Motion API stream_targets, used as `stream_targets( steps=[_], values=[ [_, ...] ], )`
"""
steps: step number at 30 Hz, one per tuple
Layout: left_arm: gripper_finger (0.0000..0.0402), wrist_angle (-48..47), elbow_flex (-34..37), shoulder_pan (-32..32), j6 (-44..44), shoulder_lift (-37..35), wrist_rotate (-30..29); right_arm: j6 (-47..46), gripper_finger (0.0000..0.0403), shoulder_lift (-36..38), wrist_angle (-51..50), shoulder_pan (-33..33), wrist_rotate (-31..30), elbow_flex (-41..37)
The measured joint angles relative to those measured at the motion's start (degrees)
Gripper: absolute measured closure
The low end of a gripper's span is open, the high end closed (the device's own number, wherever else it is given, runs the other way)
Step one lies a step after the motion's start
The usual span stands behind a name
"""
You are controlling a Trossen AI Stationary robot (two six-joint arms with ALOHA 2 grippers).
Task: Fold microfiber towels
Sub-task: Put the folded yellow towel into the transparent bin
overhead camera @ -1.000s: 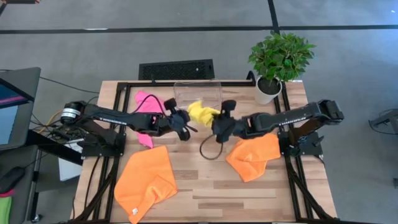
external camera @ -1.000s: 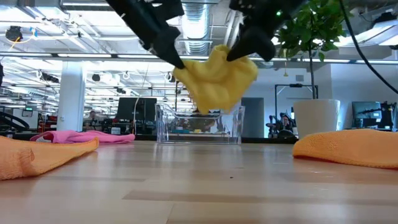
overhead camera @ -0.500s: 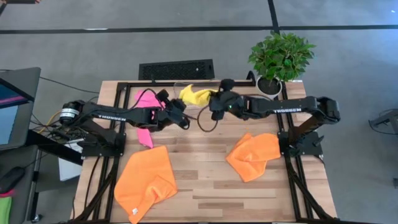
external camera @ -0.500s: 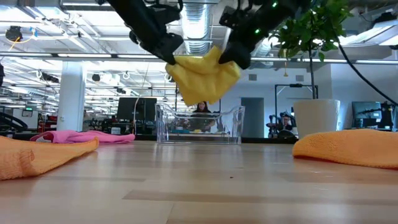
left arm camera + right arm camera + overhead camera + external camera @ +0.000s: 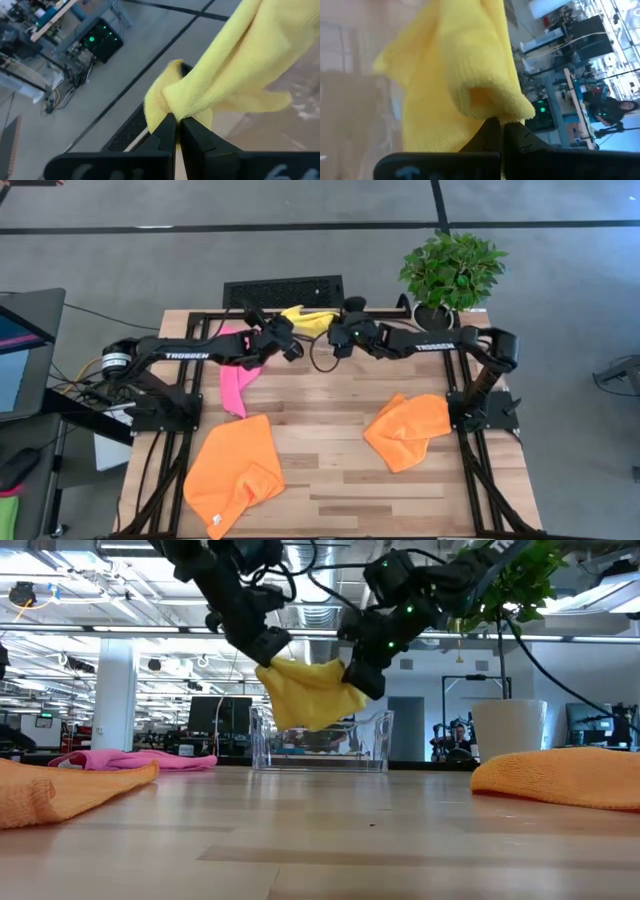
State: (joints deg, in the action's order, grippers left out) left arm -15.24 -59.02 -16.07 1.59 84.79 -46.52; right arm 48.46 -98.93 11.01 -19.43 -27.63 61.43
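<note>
Yellow towel (image 5: 308, 692): hangs over clear bin (image 5: 320, 743).
Left gripper (image 5: 175, 121): pinches one corner.
Right gripper (image 5: 501, 123): pinches the other.

Towel held over the bin at the table's far edge

One towel (image 5: 306, 319) is pinched at opposite ends between the left gripper (image 5: 285, 340) and the right gripper (image 5: 340, 340) and is hung above the bin (image 5: 320, 741), at the middle of the table's (image 5: 330, 470) far edge. A second towel (image 5: 233, 370) is laid left of the bin, a third (image 5: 235, 470) at the near left, a fourth (image 5: 408, 430) at the right. A plant (image 5: 450, 275) is stood at the far right corner.
</note>
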Motion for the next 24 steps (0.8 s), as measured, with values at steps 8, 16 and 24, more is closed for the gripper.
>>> stream_targets(
  steps=[8, 16, 24],
  values=[
    [0.0401, 3.59, -0.02, -3.87, -1.54, 6.18, 4.32, 0.56, 0.0392, -1.7, 0.88, -2.58, 2.32, 0.08],
    [0.0401, 3.86, -0.02, -4.86, -1.95, 10.14, 4.05, -0.63, 0.0392, -2.61, -1.76, -3.37, 5.29, 0.21],
    [0.0401, 2.84, -0.02, -4.86, -2.15, 10.08, 4.83, -0.34, 0.0392, -2.43, -4.07, -2.72, 5.32, 0.02]
  ],
)
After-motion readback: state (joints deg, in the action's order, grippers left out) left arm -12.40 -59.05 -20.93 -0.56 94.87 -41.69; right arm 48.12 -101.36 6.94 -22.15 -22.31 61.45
